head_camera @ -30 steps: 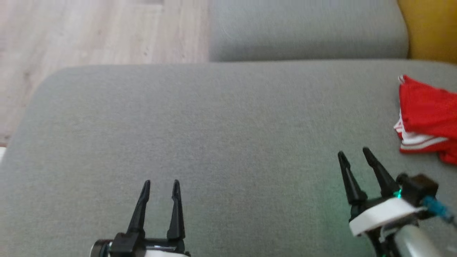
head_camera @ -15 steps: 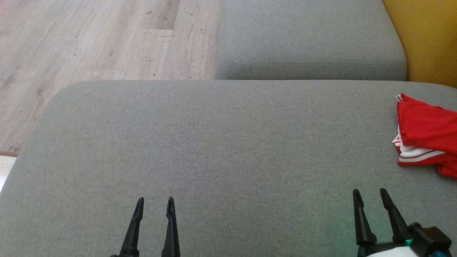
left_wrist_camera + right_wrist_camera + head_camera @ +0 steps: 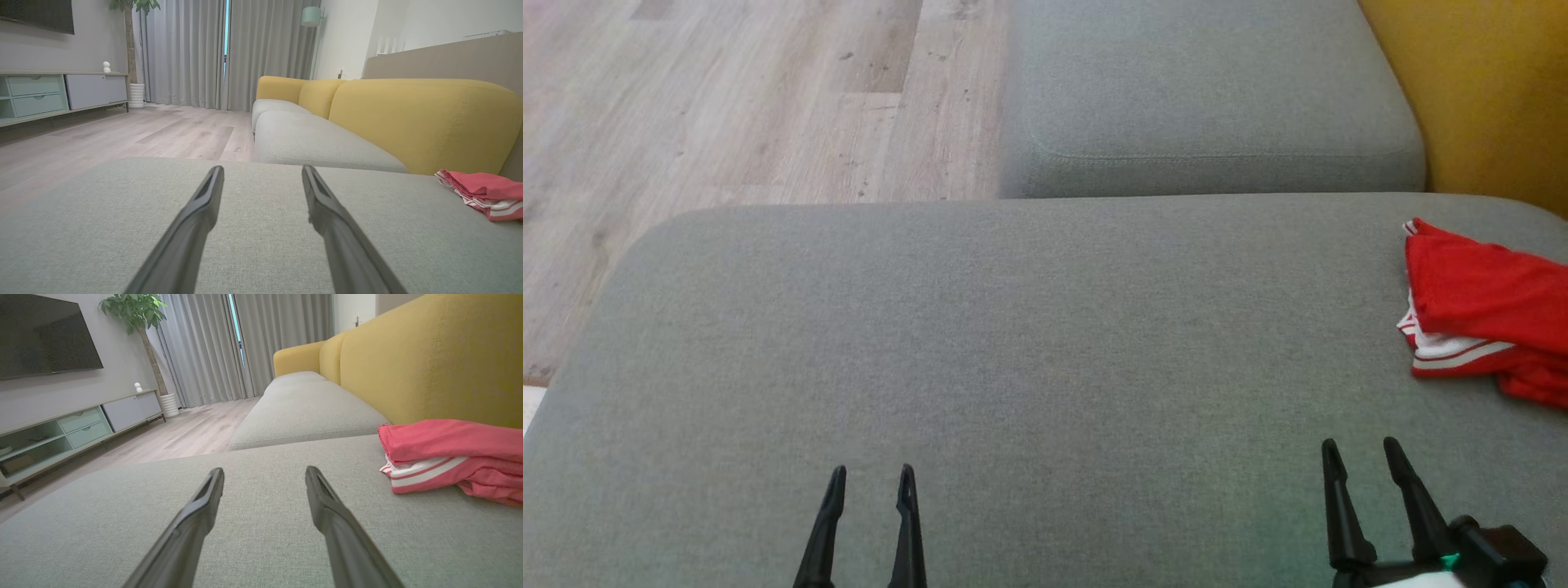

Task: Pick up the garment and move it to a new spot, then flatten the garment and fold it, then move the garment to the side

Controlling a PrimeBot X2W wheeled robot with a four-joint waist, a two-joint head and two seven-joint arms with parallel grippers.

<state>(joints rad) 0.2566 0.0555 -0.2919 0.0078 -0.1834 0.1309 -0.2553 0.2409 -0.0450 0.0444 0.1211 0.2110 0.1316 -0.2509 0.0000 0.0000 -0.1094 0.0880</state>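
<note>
Head view, my left gripper (image 3: 872,472): at the lower left of the frame. Its two dark fingers are spread wide with nothing between them, over the broad grey fabric seat cushion (image 3: 1013,327).
Head view, my right gripper (image 3: 1361,445): at the lower right, its jaws just as wide and empty.
Head view, task thing: the folded red garment with white stripes (image 3: 1478,302) lies on the cushion at the right edge of the frame. It is up and right of my right fingers, well apart from them.
Head view, surroundings: pale wooden plank floor (image 3: 727,98) at the upper left, a second grey cushion (image 3: 1201,90) at the top centre, and a mustard-yellow sofa back (image 3: 1486,90) at the upper right.
Head view, change: the whole picture has shifted since a second ago, so the camera moved. Both grippers sit lower in the frame and less of my right wrist shows. The finger spread is the same, and the garment keeps the same folded shape.
Left wrist view, left gripper (image 3: 262,169): fingers fully apart and holding nothing. I cannot tell whether the tips brush the cushion. The garment (image 3: 486,192) is at the far right.
Right wrist view, right gripper (image 3: 264,470): jaws wide and empty. The garment (image 3: 449,457) is at the right, beside the sofa back.
</note>
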